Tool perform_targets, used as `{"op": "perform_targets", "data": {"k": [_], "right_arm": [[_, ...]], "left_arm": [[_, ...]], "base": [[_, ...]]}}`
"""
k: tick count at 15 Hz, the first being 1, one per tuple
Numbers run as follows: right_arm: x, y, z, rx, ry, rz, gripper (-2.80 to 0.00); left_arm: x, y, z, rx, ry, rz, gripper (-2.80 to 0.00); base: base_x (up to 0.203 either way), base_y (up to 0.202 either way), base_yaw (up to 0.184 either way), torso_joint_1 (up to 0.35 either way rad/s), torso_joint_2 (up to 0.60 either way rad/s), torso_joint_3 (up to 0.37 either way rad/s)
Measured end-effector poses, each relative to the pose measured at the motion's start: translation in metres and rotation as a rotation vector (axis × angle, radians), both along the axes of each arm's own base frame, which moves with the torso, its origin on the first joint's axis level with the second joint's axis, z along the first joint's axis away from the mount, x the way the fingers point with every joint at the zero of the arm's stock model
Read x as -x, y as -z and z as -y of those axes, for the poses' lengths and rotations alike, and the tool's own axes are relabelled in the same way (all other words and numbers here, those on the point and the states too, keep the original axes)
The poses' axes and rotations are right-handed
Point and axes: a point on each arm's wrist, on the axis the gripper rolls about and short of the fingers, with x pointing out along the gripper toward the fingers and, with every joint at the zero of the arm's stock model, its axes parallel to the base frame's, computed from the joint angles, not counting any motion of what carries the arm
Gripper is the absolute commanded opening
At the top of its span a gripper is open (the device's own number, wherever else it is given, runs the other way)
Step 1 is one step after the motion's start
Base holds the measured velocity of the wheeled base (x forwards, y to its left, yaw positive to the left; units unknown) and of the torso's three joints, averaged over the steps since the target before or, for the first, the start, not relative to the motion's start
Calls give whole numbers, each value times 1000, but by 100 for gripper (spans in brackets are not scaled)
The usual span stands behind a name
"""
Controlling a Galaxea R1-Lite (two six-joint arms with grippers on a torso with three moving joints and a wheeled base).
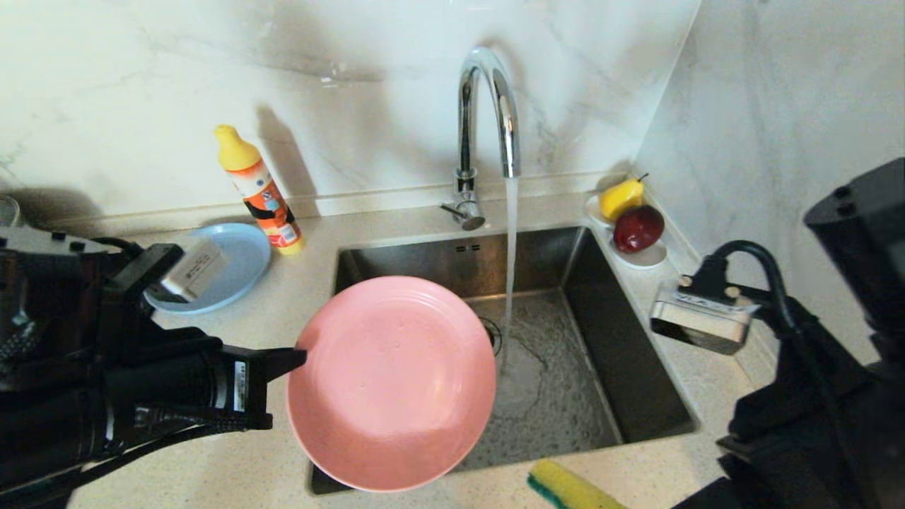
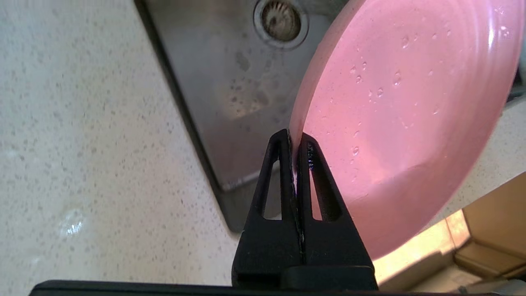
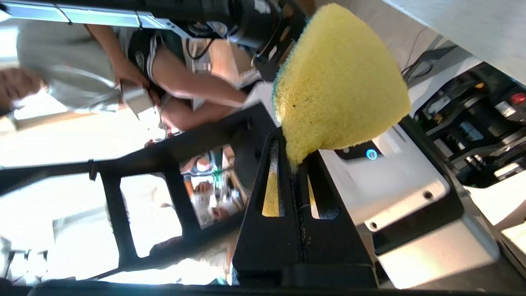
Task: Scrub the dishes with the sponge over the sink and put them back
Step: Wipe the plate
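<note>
I hold the pink plate [image 1: 391, 382] by its thin rim in my left gripper [image 2: 295, 142], jaws clenched on the edge, at lower centre of the head view over the sink [image 1: 636, 396]. That narrow pinch on a wet, droplet-speckled rim could slip and drop it into the basin. My right gripper [image 3: 294, 158] squeezes a corner of the sponge [image 3: 339, 82], yellow, bent, green-backed; such a small bite could let it pull free under scrubbing pressure.

a home kitchen: steel sink [image 1: 608, 339], running faucet [image 1: 488, 113], marble backsplash [image 1: 177, 78], dish soap [image 1: 261, 191]
</note>
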Motion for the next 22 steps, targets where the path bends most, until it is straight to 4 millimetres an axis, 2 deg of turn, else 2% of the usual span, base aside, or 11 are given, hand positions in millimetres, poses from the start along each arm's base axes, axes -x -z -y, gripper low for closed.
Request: {"op": "perform_targets", "data": {"k": [4,7,15,22], "right_arm": [[-14,9,-49,40,-86,-30,-280],[-23,13,-72,60,-99,-32,-280],[-43,22,-104,110,-78,-32,-280],[-58,29,-117,179,17,21,-280]], "left_arm": [[7,3,-3,-22,37,77,-280],[7,-2,1,-22,115,128,-280],[-6,3,23,-32,174,117,-280],[-10,7,29,-38,188,103,-280]], "base": [[0,0,0,0,0,0],[0,0,0,0,0,0],[0,0,0,0,0,0],[0,0,0,0,0,0]]}}
